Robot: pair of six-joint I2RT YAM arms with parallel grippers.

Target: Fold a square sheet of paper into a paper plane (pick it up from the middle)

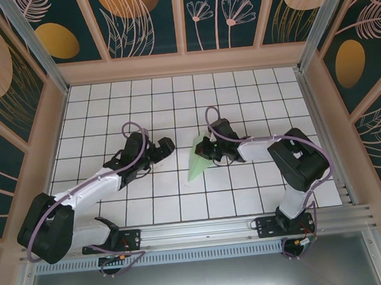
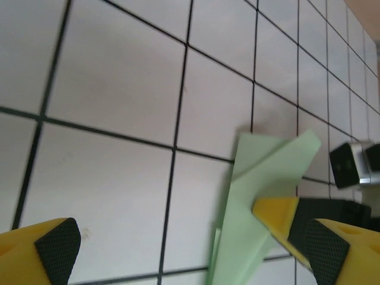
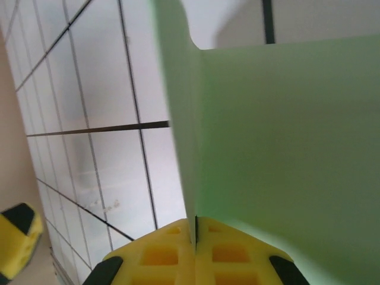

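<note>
Mint-green paper is already a pointed dart. The paper plane sits mid-worktop, a raised fold pinched in the closed right tool. The left tool hangs spread just beside it. Folding looks nearly finished.

Bright, even overhead light, shadows soft. Top view sharp. Right wrist: paper plane too close, slightly blurred. Left wrist slightly soft, mild sheen on table.
</note>
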